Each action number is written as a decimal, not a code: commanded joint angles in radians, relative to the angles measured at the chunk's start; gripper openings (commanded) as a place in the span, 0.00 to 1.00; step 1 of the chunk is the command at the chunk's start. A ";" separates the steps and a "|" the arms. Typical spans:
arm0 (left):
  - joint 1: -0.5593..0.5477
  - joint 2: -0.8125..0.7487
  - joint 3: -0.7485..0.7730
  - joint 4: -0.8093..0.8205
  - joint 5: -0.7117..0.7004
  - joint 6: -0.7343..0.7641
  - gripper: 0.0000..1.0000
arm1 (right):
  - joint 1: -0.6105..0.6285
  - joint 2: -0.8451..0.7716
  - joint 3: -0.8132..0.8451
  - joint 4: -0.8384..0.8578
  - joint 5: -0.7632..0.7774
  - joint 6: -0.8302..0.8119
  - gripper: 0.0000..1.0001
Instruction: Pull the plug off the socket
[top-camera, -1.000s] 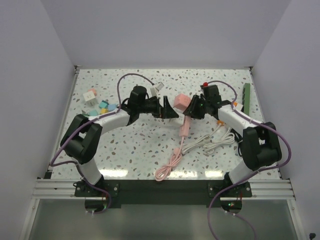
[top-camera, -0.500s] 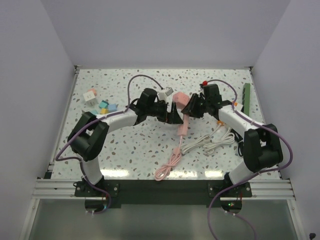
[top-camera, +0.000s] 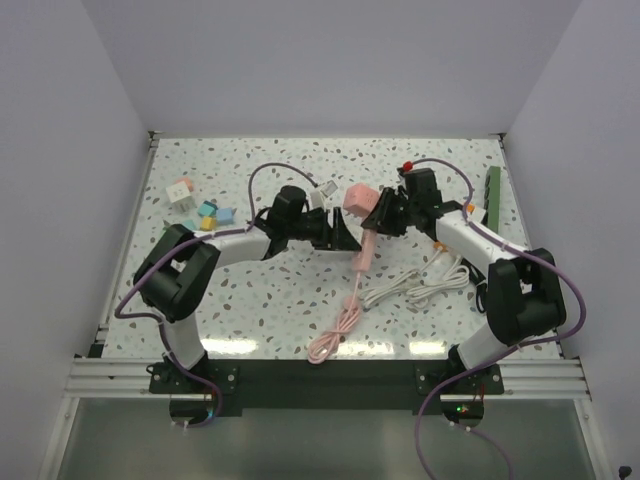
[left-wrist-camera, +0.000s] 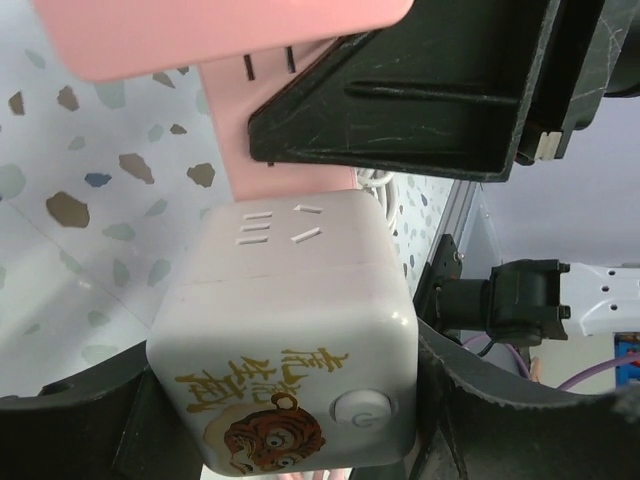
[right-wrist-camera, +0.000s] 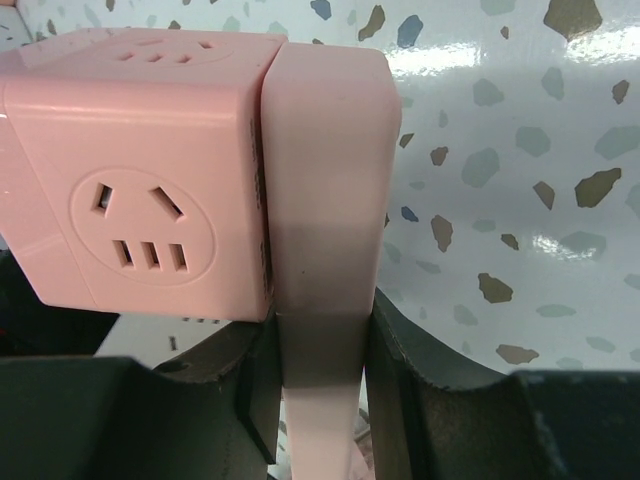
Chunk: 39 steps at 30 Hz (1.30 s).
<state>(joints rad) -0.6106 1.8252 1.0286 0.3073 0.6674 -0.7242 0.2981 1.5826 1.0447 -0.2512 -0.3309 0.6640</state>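
A pink cube socket (right-wrist-camera: 140, 170) has a flat pink plug (right-wrist-camera: 330, 150) seated against its side. My right gripper (right-wrist-camera: 320, 370) is shut on the plug, one finger on each side. Both show in the top view, socket (top-camera: 357, 196) and right gripper (top-camera: 376, 218), above mid-table. My left gripper (left-wrist-camera: 285, 400) is shut on a white cube socket with a tiger print (left-wrist-camera: 290, 330), held right under the pink plug (left-wrist-camera: 285, 165). In the top view the left gripper (top-camera: 340, 234) sits just left of the right one, and the white cube is mostly hidden.
The pink cable (top-camera: 345, 318) runs from the plug toward the front edge and coils there. White cables (top-camera: 415, 285) lie to its right. Small coloured blocks (top-camera: 200, 207) sit at the back left, and a green strip (top-camera: 493, 195) lies along the right edge.
My left arm has moved lower, bringing its gripper in under the pink socket. The pink socket and my right gripper have barely moved.
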 joint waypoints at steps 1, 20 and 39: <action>0.069 -0.096 -0.056 0.108 0.027 -0.037 0.00 | 0.004 -0.050 0.012 -0.029 0.076 -0.061 0.00; 0.831 -0.109 0.180 -0.642 -0.290 0.402 0.00 | -0.074 -0.019 0.037 -0.076 0.015 -0.135 0.00; 0.783 -0.205 0.209 -0.668 -0.428 0.350 1.00 | -0.019 0.017 0.100 -0.086 -0.103 -0.153 0.00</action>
<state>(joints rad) 0.2150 1.7241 1.2224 -0.3672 0.1921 -0.3752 0.2672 1.5883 1.0725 -0.3756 -0.3653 0.5289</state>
